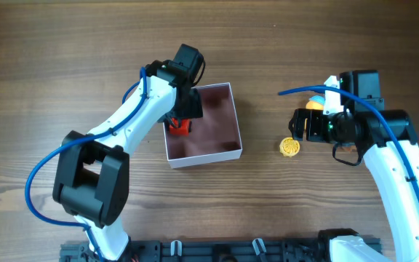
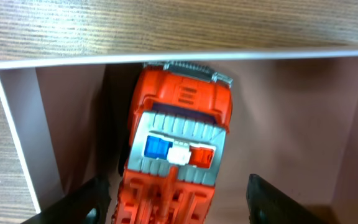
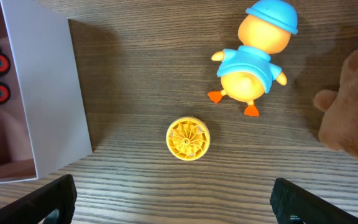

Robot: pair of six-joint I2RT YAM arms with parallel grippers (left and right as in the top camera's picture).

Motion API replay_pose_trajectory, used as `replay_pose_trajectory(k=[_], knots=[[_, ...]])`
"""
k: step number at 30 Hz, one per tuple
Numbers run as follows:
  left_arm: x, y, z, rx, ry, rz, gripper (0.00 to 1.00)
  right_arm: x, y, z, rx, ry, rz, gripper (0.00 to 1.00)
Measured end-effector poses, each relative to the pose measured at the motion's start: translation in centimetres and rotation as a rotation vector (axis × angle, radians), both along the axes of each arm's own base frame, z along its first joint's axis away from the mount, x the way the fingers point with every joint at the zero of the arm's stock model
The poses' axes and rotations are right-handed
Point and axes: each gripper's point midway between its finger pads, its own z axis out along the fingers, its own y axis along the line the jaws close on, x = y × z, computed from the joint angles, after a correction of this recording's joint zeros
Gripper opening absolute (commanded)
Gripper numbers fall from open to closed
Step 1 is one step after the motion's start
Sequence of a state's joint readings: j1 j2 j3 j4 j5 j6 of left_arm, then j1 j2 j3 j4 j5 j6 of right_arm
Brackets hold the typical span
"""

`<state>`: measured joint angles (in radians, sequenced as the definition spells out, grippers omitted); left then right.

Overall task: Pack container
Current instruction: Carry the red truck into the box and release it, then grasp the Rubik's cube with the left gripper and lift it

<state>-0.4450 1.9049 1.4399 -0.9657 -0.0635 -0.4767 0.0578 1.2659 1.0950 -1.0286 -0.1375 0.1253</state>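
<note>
The container (image 1: 217, 154) is a square shallow box with white walls and a dusty-pink inside, left of the table's centre. A red toy fire truck (image 2: 179, 124) lies in its left part against a wall; it also shows in the overhead view (image 1: 178, 128). My left gripper (image 2: 179, 208) hovers over the truck, open, with a gap on each side; in the overhead view (image 1: 184, 115) it covers the box's left part. My right gripper (image 3: 179, 205) is open and empty above bare table, right of the container (image 3: 48, 87).
A yellow round toy (image 3: 188, 138) lies just beyond the right gripper, also in the overhead view (image 1: 289, 147). A duck toy with a blue cap (image 3: 253, 56) lies farther off. A brown plush toy (image 3: 353, 106) is at the right edge.
</note>
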Motion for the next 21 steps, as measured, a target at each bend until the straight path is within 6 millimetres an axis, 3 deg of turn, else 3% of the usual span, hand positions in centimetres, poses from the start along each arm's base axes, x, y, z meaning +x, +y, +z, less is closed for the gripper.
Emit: replay_pose_trajectory(k=[3, 6, 7, 9, 10, 11, 12, 14, 15, 17, 21], knots=[[-0.2, -0.6, 1.5, 0.024, -0.016, -0.035, 0.80, 0.0, 0.0, 0.0, 0.000, 0.000, 0.000, 1.00], [-0.8, 0.6, 7.4, 0.053, -0.131, -0.027, 0.95, 0.0, 0.0, 0.0, 0.000, 0.000, 0.000, 1.00], [-1.6, 2.4, 9.9, 0.053, -0.162, 0.029, 1.00, 0.0, 0.0, 0.0, 0.000, 0.000, 0.000, 1.00], [-3.4, 8.2, 14.5, 0.047, -0.226, 0.252, 1.00, 0.0, 0.0, 0.0, 0.000, 0.000, 0.000, 1.00], [-4.1, 10.9, 15.9, 0.047, -0.251, 0.359, 1.00, 0.0, 0.0, 0.0, 0.000, 0.000, 0.000, 1.00], [-5.0, 15.1, 17.7, 0.045, -0.303, 0.524, 1.00, 0.0, 0.0, 0.0, 0.000, 0.001, 0.000, 1.00], [-5.6, 17.5, 18.7, 0.047, -0.338, 0.619, 1.00, 0.0, 0.0, 0.0, 0.000, 0.001, 0.000, 1.00], [-7.5, 22.6, 18.2, 0.087, -0.331, 0.776, 1.00, 0.0, 0.0, 0.0, 0.000, 0.000, -0.001, 1.00], [-8.6, 25.3, 16.8, 0.125, -0.298, 0.825, 1.00, 0.0, 0.0, 0.0, 0.000, 0.000, -0.001, 1.00], [-9.0, 27.1, 14.1, 0.147, -0.261, 0.812, 1.00, 0.0, 0.0, 0.0, 0.000, 0.002, -0.001, 1.00], [-9.7, 29.0, 5.6, 0.096, -0.176, 0.721, 1.00, 0.0, 0.0, 0.0, 0.000, 0.001, -0.001, 1.00]])
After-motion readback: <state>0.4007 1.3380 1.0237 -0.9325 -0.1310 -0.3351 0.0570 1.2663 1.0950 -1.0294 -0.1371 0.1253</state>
